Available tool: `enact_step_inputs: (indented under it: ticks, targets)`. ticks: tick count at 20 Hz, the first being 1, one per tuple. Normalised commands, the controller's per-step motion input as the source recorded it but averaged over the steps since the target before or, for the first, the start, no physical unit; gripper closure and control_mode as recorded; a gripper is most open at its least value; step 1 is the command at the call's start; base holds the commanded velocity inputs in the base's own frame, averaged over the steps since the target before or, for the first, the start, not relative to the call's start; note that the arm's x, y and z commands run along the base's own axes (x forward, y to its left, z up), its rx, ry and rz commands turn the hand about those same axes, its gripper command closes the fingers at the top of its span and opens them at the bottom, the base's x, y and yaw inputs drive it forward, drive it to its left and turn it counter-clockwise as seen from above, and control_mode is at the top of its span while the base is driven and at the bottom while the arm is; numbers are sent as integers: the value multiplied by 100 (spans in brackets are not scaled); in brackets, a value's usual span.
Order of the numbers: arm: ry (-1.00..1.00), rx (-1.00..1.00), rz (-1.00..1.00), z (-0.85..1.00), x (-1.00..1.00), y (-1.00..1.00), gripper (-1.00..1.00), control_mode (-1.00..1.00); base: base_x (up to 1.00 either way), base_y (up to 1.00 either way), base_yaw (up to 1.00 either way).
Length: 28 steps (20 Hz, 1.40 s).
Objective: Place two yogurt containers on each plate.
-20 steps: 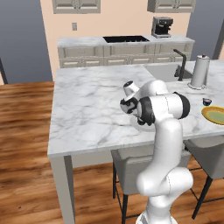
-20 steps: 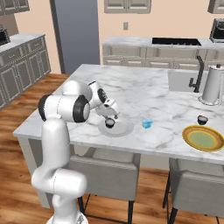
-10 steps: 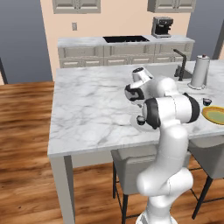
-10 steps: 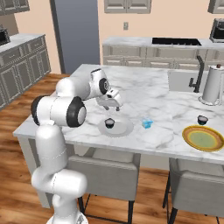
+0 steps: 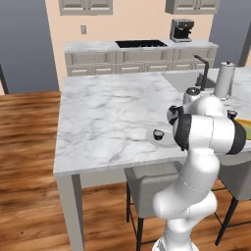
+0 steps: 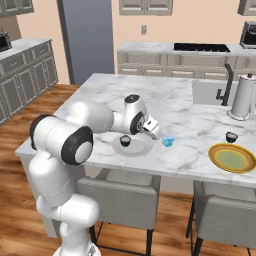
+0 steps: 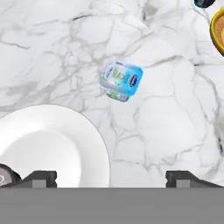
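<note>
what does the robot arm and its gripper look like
The arm is glossy white with rounded, bulbous links and dark grey to black bands at the joints. Its gripper is a pale boxy hand. In the hand view, the fingertips are small, dark and blocky. No cables show.

Yellow-rimmed plate (image 7: pixel 217 27) and a dark cup (image 7: pixel 204 3) cut off at hand view's edge.

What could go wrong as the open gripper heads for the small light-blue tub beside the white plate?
The small light-blue tub lies tilted on the marble, so the fingers may knock it away rather than grip it. It sits close to the pale white round plate, where a low approach could bump the rim or the dark cup already on it.
</note>
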Motion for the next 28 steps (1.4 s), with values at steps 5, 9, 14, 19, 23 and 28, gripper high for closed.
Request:
enact_step_inputs:
  ticks: [5,9,14,19,23,28]
  targets:
    - [-3,28,-4,2,21,-97,-100,-100,0,0,0]
    - [1,10,0,8,24,-26,-100,-100,0,0,0]
    - [9,17,0,15,64,-31,-100,-100,0,0,0]
    - [12,4,0,-4,43,-2,-100,-100,0,0,0]
    - [11,-5,0,-45,47,6,-100,-100,0,0,0]
    - [7,0,0,-44,40,11,-100,-100,0,0,0]
